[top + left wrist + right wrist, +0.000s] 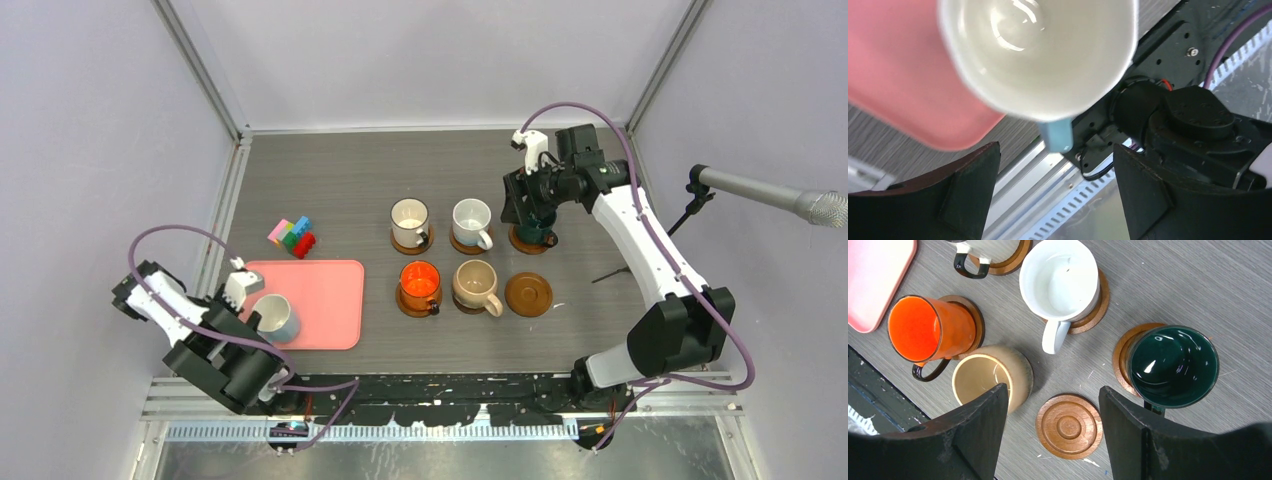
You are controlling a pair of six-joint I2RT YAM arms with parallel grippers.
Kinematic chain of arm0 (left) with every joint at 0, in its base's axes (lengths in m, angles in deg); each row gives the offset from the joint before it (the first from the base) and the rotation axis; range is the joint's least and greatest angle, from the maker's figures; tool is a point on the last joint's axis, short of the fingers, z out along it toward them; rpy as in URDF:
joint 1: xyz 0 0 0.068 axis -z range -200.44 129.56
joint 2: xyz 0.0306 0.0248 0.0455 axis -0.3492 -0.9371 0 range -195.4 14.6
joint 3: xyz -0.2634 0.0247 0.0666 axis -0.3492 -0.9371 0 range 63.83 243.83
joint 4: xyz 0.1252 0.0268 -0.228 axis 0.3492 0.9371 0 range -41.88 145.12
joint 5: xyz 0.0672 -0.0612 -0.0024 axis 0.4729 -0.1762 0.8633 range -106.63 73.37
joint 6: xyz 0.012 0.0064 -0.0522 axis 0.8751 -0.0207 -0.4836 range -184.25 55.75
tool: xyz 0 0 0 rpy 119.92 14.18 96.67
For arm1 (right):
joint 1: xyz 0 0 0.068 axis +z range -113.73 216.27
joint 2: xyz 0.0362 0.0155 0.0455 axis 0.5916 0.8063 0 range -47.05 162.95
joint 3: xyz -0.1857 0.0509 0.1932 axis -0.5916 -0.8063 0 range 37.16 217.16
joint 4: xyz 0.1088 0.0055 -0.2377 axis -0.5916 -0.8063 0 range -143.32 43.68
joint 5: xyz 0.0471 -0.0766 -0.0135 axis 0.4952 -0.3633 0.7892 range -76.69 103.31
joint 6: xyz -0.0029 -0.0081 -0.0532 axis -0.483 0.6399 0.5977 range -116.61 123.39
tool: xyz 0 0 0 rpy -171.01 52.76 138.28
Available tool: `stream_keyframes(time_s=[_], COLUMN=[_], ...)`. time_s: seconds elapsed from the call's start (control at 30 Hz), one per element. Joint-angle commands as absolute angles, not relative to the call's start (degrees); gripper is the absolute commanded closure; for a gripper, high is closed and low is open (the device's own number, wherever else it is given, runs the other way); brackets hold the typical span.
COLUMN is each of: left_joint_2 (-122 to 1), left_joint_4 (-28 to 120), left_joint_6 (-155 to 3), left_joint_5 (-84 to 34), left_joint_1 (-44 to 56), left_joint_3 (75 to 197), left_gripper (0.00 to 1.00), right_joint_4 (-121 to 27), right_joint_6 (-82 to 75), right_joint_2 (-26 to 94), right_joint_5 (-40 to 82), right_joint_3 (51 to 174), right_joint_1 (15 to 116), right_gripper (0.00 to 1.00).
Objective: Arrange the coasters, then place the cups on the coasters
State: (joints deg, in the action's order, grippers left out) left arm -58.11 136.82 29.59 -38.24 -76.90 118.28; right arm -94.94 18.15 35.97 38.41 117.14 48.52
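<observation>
Five cups stand on brown coasters in two rows: a white cup with a dark handle [410, 222], a white cup [1058, 277], a dark green cup [1173, 365], an orange cup [923, 329] and a tan cup [983, 377]. One coaster [1069, 426] at the near right is bare. My right gripper [1053, 390] hovers open above that bare coaster, close by the green cup [538, 235]. A light blue cup [275, 316] sits on the pink tray's near left corner. My left gripper [1057, 150] is open, its jaws either side of the blue handle [1057, 135] without touching it.
The pink tray [325, 290] lies left of the cups. Small colourful toy blocks [294, 236] sit behind it. A microphone [770, 195] reaches in from the right wall. The black base rail [440, 390] runs along the near table edge.
</observation>
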Motion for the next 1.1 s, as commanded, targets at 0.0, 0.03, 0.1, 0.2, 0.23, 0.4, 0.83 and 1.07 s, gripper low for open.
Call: stream_keyframes(time_s=[0.0, 0.03, 0.1, 0.2, 0.23, 0.4, 0.83, 1.07], left_joint_2=[-55.73, -55.57, -55.76, -56.31, -56.47, -56.90, -57.47, -58.40], left_joint_4=[136.06, 135.26, 133.88, 132.16, 131.64, 129.19, 121.78, 115.01], left_joint_6=[28.87, 27.50, 25.93, 24.22, 23.69, 20.97, 8.91, -1.09], left_joint_5=[-40.77, -41.20, -41.74, -42.57, -42.88, -44.80, -48.23, -48.58], left_joint_1=[-72.59, -71.80, -70.49, -69.26, -68.89, -66.40, -56.27, -49.39], left_joint_3=[114.60, 114.41, 114.32, 114.34, 114.36, 114.09, 112.53, 112.63], left_gripper=[0.17, 0.18, 0.21, 0.27, 0.29, 0.36, 0.49, 0.52], right_joint_4=[-94.49, -94.48, -94.57, -94.60, -94.57, -94.89, -94.91, -94.90], right_joint_6=[17.14, 17.04, 16.93, 17.05, 17.23, 17.53, 17.92, 17.93], right_joint_2=[36.44, 36.45, 36.23, 35.72, 35.58, 35.48, 35.61, 36.04], right_joint_5=[37.59, 37.52, 37.42, 37.16, 36.86, 36.60, 36.25, 36.28], right_joint_3=[120.04, 119.99, 119.76, 119.24, 119.10, 118.90, 118.50, 118.57], right_joint_1=[49.06, 49.05, 49.14, 49.16, 49.18, 49.18, 49.18, 49.18], right_gripper=[0.29, 0.29, 0.29, 0.29, 0.29, 0.29, 0.29, 0.29])
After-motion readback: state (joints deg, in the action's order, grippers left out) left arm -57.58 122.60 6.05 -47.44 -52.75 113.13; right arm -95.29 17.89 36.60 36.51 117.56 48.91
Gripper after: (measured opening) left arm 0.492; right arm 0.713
